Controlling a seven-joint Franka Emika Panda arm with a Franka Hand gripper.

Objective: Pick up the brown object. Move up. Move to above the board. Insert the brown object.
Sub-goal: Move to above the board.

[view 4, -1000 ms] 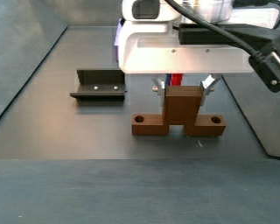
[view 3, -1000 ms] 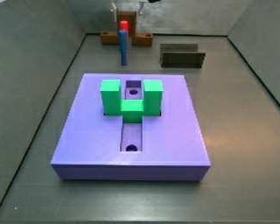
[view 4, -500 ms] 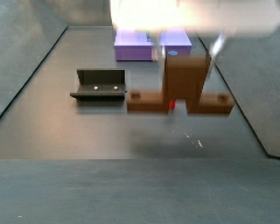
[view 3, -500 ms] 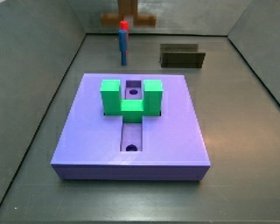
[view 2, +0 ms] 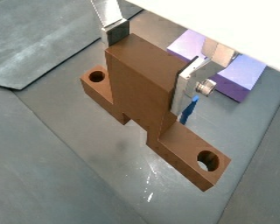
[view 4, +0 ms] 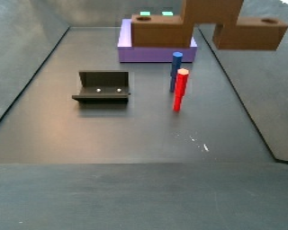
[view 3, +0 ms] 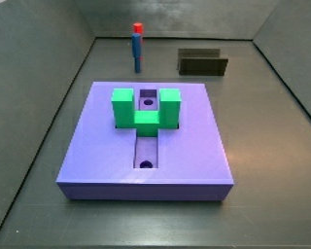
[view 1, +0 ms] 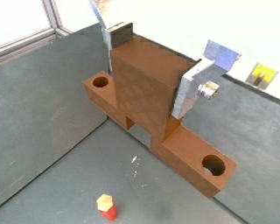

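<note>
The brown object (view 1: 149, 96) is an orange-brown bar with a round hole near each end and a tall block rising from its middle. My gripper (view 1: 150, 74) is shut on that block, one silver finger (view 1: 192, 87) on each side; both wrist views show this (view 2: 152, 66). It hangs clear above the grey floor. In a side view the brown object (view 4: 248, 34) is at the top edge, with the gripper out of frame. The purple board (view 3: 197, 146) with its groove and green U-shaped block (view 3: 147, 109) lies on the floor; it also shows in the side view (view 4: 140, 49).
A thin blue stick and a thin red stick stand behind the board, also seen in a side view (view 4: 178, 81) and below the gripper (view 1: 105, 206). The dark fixture (view 4: 103, 87) stands beside it (view 3: 201, 62). Grey walls enclose the floor.
The gripper has lifted the brown object straight up off the floor. Both have left the top of one side view, and only the object's lower part shows in the other.
</note>
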